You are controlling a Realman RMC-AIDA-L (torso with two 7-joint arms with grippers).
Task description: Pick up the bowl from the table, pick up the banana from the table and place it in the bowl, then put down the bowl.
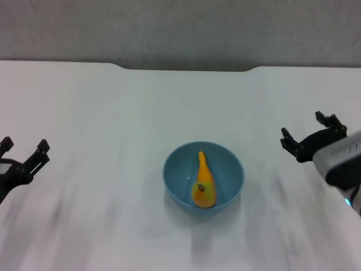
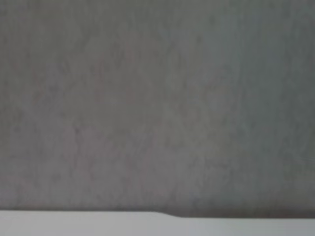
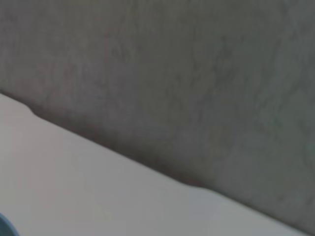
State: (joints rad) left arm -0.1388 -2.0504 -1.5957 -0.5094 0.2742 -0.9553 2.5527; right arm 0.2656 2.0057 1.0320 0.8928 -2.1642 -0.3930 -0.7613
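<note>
Left gripper [image 1: 23, 149]: fingers spread, holding nothing, above the worktop [image 1: 84, 113] at its left edge. Right gripper [image 1: 313, 131]: fingers spread, empty (well apart from the bowl). One bowl [image 1: 203, 176] rests mid-worktop; one banana [image 1: 203, 182] lies inside it.

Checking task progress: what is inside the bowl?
The banana lies inside the bowl, which sits on the table. The bowl's floor beneath the banana is hidden.
</note>
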